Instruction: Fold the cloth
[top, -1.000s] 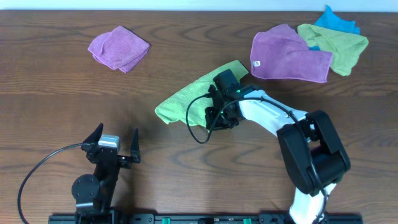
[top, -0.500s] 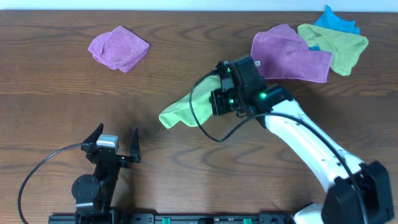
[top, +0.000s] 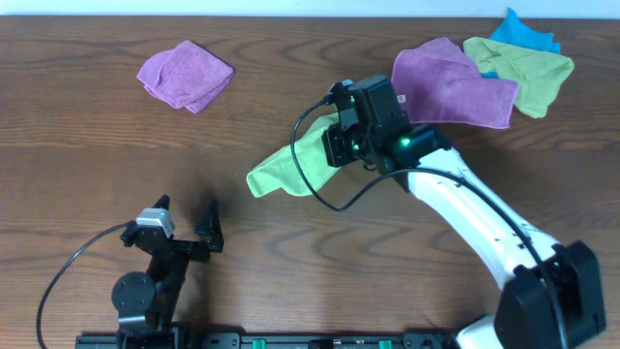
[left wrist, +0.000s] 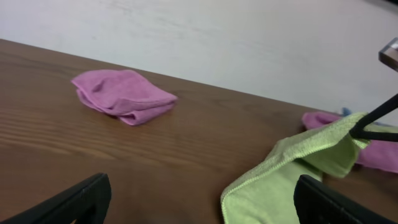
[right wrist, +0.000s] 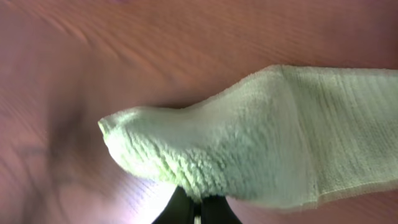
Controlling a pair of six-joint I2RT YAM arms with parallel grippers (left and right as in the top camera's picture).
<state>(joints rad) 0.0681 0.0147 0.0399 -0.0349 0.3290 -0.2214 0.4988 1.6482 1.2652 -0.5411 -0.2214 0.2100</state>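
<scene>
The lime-green cloth point(top: 289, 165) hangs bunched from my right gripper point(top: 341, 145) at the table's middle, its lower left end resting on the wood. The right gripper is shut on the cloth's edge; in the right wrist view the cloth point(right wrist: 249, 149) drapes over the closed fingertips point(right wrist: 198, 211). My left gripper point(top: 184, 228) is open and empty near the front left, apart from the cloth. In the left wrist view the cloth point(left wrist: 280, 174) lies to the right between its fingers point(left wrist: 199, 202). The white tag is hidden.
A folded purple cloth point(top: 184, 74) lies at the back left, also in the left wrist view point(left wrist: 121, 95). At the back right are a purple cloth with a white tag point(top: 448, 85), a paler green cloth point(top: 531, 70) and a blue cloth point(top: 523, 34).
My right gripper has risen and moved back and right with the cloth, lifting it into a hanging bunch. The left gripper has turned slightly.
</scene>
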